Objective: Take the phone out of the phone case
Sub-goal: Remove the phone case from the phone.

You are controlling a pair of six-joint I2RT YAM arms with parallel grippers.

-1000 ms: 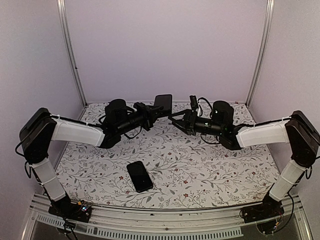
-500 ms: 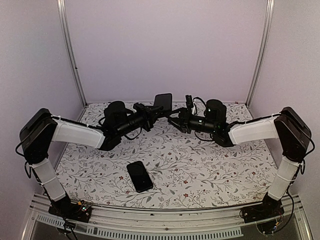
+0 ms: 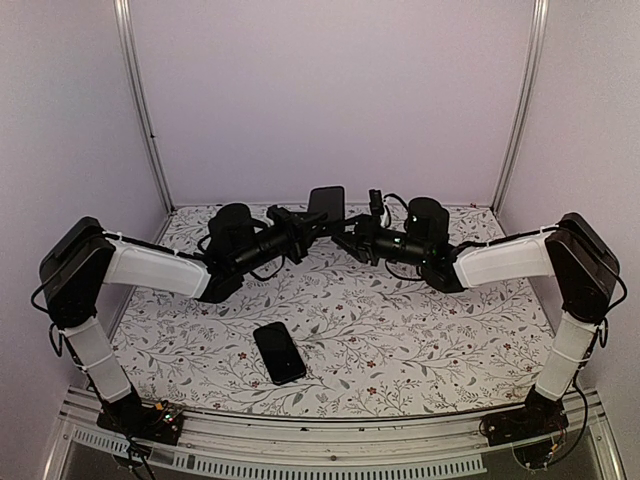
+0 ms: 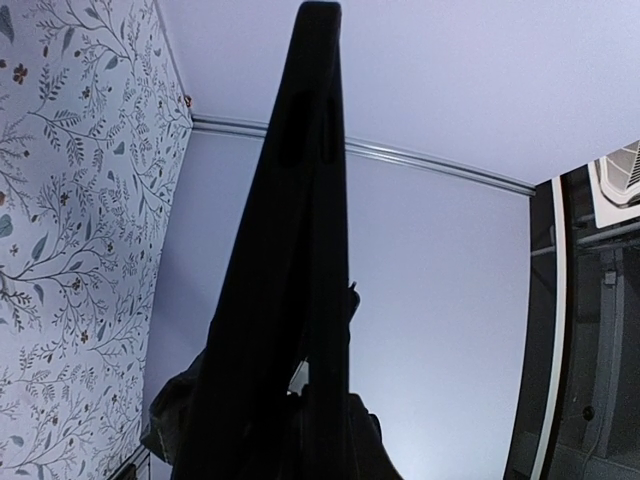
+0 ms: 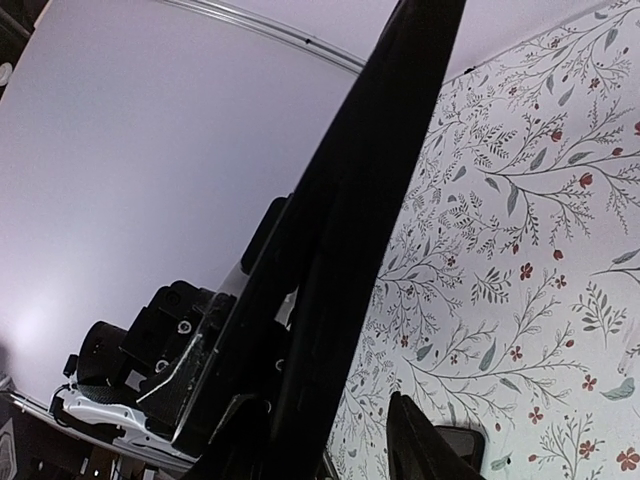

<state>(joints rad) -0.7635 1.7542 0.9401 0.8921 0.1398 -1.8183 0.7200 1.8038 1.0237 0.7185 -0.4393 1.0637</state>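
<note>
Phone case aloft in left gripper; right gripper alongside

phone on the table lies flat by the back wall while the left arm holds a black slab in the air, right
No: the top external view shows the phone lying flat near the front edge of the table, not at the back. The left arm does hold a black slab in the air.
</note>
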